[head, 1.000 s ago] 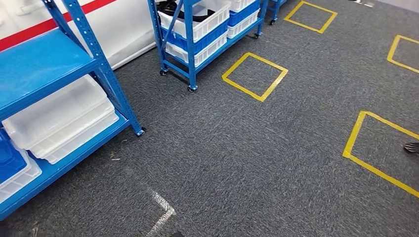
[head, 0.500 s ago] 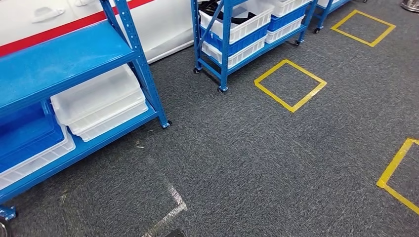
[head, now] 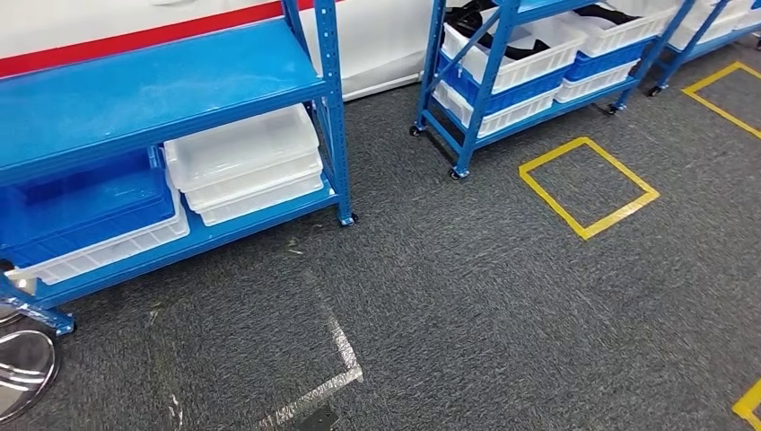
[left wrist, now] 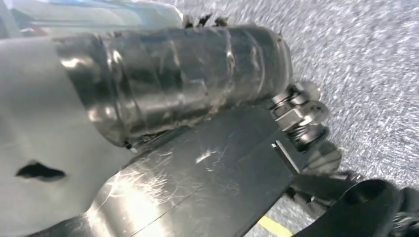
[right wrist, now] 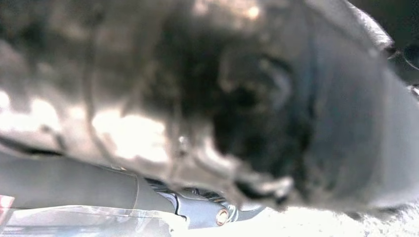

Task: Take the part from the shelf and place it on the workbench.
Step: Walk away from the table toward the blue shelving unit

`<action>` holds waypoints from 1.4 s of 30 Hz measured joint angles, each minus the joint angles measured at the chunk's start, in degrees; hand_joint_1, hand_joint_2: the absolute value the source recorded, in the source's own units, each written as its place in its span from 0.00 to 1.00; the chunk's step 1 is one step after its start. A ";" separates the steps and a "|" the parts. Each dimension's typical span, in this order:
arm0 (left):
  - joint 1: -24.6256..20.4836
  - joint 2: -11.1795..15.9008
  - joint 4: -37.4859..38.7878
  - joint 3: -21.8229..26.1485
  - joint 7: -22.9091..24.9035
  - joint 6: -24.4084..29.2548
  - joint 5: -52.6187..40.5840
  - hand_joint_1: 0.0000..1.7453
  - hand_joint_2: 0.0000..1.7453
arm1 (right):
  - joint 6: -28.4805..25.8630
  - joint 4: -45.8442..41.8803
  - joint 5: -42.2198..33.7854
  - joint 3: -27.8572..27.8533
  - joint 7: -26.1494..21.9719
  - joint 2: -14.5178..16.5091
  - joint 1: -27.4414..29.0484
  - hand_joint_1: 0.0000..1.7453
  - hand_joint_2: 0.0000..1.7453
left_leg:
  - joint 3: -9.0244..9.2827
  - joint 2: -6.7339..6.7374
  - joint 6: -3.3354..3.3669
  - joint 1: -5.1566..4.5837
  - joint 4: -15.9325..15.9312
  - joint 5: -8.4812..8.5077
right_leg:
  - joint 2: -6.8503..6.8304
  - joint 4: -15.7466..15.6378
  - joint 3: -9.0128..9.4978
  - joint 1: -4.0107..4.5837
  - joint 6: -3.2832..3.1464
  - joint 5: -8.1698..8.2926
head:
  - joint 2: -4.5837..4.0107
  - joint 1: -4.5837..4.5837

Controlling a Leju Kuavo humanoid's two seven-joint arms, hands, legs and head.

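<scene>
Grey carpet (head: 502, 305): marked with yellow tape square (head: 588, 187).
Blue shelf (head: 170, 85): white bins (head: 242, 162) stacked at lower right corner.
Part: cannot be made out.
Hands: state cannot be told; blurred.

Blue racking and yellow floor marks on speckled grey carpet

A blue metal shelf rack (head: 170, 85) is standing in front of a white car with a red band across it, carrying a stack of translucent white plastic trays (head: 242, 162) beside a deep blue plastic crate (head: 85, 202) that is nesting in a white one. A second blue wheeled rack (head: 502, 99) is holding white and blue bins in alternating layers, the top ones showing black contents. The dark grey flecked carpet (head: 467, 305) is bearing a yellow tape square (head: 588, 186), a worn silvery tape corner (head: 336, 373) and, at its lower right edge, another yellow strip (head: 749, 409). A shiny chrome disc (head: 22, 359) is glinting at the carpet's left edge.
</scene>
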 joint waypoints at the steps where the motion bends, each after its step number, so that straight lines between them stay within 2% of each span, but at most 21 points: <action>1: 0.07 -0.03 0.00 0.01 0.14 -0.13 0.16 0.00 0.00 | 0.03 0.01 -0.22 0.00 -0.04 -0.25 0.03 0.00 0.00 | 0.10 -0.91 -0.02 -0.02 0.06 -0.02 | 0.40 -2.69 0.85 0.00 -0.22 2.21 | 0.00 0.00; 3: 0.07 -0.22 0.00 0.01 0.85 -0.17 -0.63 0.00 0.00 | -0.14 0.05 -0.44 0.00 -0.30 -0.74 0.04 0.00 0.00 | 0.08 -2.51 -0.18 -0.04 0.26 -0.10 | 3.02 -10.50 3.66 -0.09 -0.69 6.40 | 0.00 0.02; 5: -0.06 -0.43 -0.01 0.01 1.68 0.02 -1.71 0.00 0.00 | -0.36 0.09 -0.58 0.00 -0.84 -1.13 0.03 0.00 0.00 | -0.26 -3.86 -0.68 0.10 0.31 -0.03 | 5.05 -14.70 5.16 -0.03 -0.83 7.71 | 0.00 0.05; 7: -0.02 -0.47 -0.01 0.01 2.08 0.23 -2.10 0.00 0.00 | -0.71 0.11 -0.79 -0.01 -1.49 -1.34 0.01 0.00 0.00 | -0.55 -4.97 -1.41 0.30 0.16 0.15 | 4.24 -15.42 5.70 -0.02 -1.02 7.75 | 0.00 0.04; 9: 0.00 -0.45 0.00 0.01 2.20 0.33 -2.18 0.00 0.00 | -1.03 0.11 -0.92 -0.02 -1.85 -1.48 -0.06 0.00 0.00 | -1.29 -3.18 -1.99 0.17 1.58 -0.83 | 2.79 -16.25 6.42 -0.24 -1.57 8.10 | 0.00 -0.14; 11: -0.17 -0.45 0.00 0.01 2.30 0.37 -2.22 0.00 0.00 | -1.12 0.11 -0.95 -0.02 -1.93 -1.53 -0.04 0.00 0.00 | -3.90 0.31 -2.50 0.15 7.12 -3.84 | 1.11 -16.70 6.82 -0.18 -2.03 8.17 | 0.00 -0.43; 13: -0.27 -0.47 0.00 0.01 2.28 0.39 -2.27 0.00 0.00 | -1.12 0.11 -0.97 -0.02 -1.91 -1.58 0.15 0.00 0.00 | -7.24 1.86 -3.08 0.53 13.84 -6.32 | -0.88 -16.65 6.97 -0.03 -2.20 7.89 | 0.00 -0.57; 14: -0.28 -0.47 0.00 0.01 2.26 0.39 -2.29 0.00 0.00 | -1.12 0.12 -0.97 -0.02 -1.90 -1.62 0.22 0.00 0.00 | -7.87 2.21 -3.35 0.75 15.05 -6.21 | -1.85 -16.62 7.09 -0.02 -2.18 7.71 | 0.00 -0.56; 15: -0.26 -0.47 0.00 0.01 2.25 0.40 -2.30 0.00 0.00 | -1.12 0.12 -0.98 -0.02 -1.89 -1.64 0.22 0.00 0.00 | -7.29 2.51 -3.55 0.94 13.94 -5.05 | -2.65 -16.60 7.24 -0.05 -2.09 7.54 | 0.00 -0.58; 18: -0.23 -0.46 0.00 0.01 2.29 0.40 -2.27 0.00 0.00 | -1.13 0.11 -0.98 -0.02 -1.95 -1.66 0.12 0.00 0.00 | -1.73 5.23 -3.46 0.91 3.52 -0.57 | -4.44 -16.40 7.95 -0.01 -1.46 6.83 | 0.00 -0.62; 20: -0.25 -0.46 0.00 0.01 2.27 0.44 -2.28 0.00 0.00 | -1.45 0.12 -0.98 -0.02 -2.06 -1.66 0.07 0.00 0.00 | -0.01 6.45 -2.71 0.49 0.15 -0.08 | -5.50 -16.30 8.27 0.25 -0.90 6.41 | 0.00 -0.51; 22: -0.12 -0.45 0.00 0.01 2.27 0.57 -2.29 0.00 0.00 | -2.19 0.10 -0.98 -0.01 -1.89 -1.45 -0.08 0.00 0.00 | 0.07 5.41 -1.85 0.35 -0.16 -0.03 | -6.32 -16.36 8.54 0.31 -0.33 6.15 | 0.00 -0.43; 25: -0.12 -0.45 0.00 0.01 2.07 0.71 -2.26 0.00 0.00 | -2.71 0.05 -0.99 0.00 -1.25 -1.03 -0.31 0.00 0.00 | 0.48 3.73 -0.80 0.68 -0.91 0.33 | -2.95 -12.48 7.04 -0.10 0.50 3.52 | 0.00 -0.11; 27: -0.40 -0.48 0.00 0.01 1.96 0.74 -2.27 0.00 0.00 | -2.03 0.05 -1.05 0.00 -0.76 -0.92 -0.22 0.00 0.00 | 0.48 2.49 -0.42 0.71 -0.94 0.38 | -0.60 -4.91 3.29 -0.21 0.66 0.23 | 0.00 0.17; 29: -0.48 -0.49 0.00 0.01 2.04 0.80 -2.26 0.00 0.00 | -1.20 0.05 -1.14 0.00 -0.36 -0.91 0.01 0.00 0.00 | 0.50 0.93 -0.35 0.71 -0.85 0.35 | -0.15 0.09 0.32 -0.26 0.78 -0.57 | 0.00 0.19; 31: -0.41 -0.48 0.00 -0.01 2.20 0.97 -2.01 0.00 0.00 | -1.10 0.05 -1.17 0.01 -0.15 -0.91 0.11 0.00 0.00 | 0.55 -0.73 -0.47 0.77 -0.59 0.28 | 0.25 -3.14 1.11 -0.52 0.82 2.77 | 0.00 0.19; 33: -0.38 -0.47 0.00 0.00 2.27 1.22 -1.64 0.00 0.00 | -1.58 0.05 -1.13 0.05 0.25 -0.79 0.09 0.00 0.00 | 0.30 -2.29 -0.92 0.79 0.03 0.03 | 2.70 -10.74 4.03 -0.97 0.80 6.40 | 0.00 0.22; 35: -0.29 -0.43 0.00 0.01 2.39 1.43 -1.39 0.00 0.00 | -2.03 0.07 -1.07 0.10 0.57 -0.58 0.13 0.00 0.00 | -0.24 -3.61 -1.71 0.85 0.45 -0.05 | 4.81 -14.59 5.49 -1.07 0.65 7.26 | 0.00 0.29; 37: 0.02 -0.32 0.01 0.01 3.01 1.49 -1.32 0.00 0.00 | -2.05 0.06 -0.98 0.21 0.78 -0.33 0.14 0.00 0.00 | -0.68 -4.85 -2.55 1.03 0.29 0.22 | 4.19 -14.82 5.78 -0.91 0.10 7.21 | 0.00 0.34; 39: 0.33 -0.17 0.02 0.01 4.35 1.44 -1.43 0.00 0.00 | -1.81 0.04 -0.71 0.43 0.99 -0.03 0.00 0.00 0.00 | -1.40 -3.28 -3.14 1.00 1.43 -0.54 | 2.78 -15.28 6.20 -0.99 -0.68 7.53 | 0.00 0.17; 42: 0.21 -0.03 0.02 -0.01 6.80 1.05 -1.60 0.00 0.00 | -1.50 0.05 -0.13 0.73 1.07 0.21 0.08 0.00 0.00 | -5.54 1.31 -3.67 0.87 10.30 -5.34 | 0.10 -15.61 6.42 -0.76 -1.46 7.53 | 0.00 -0.35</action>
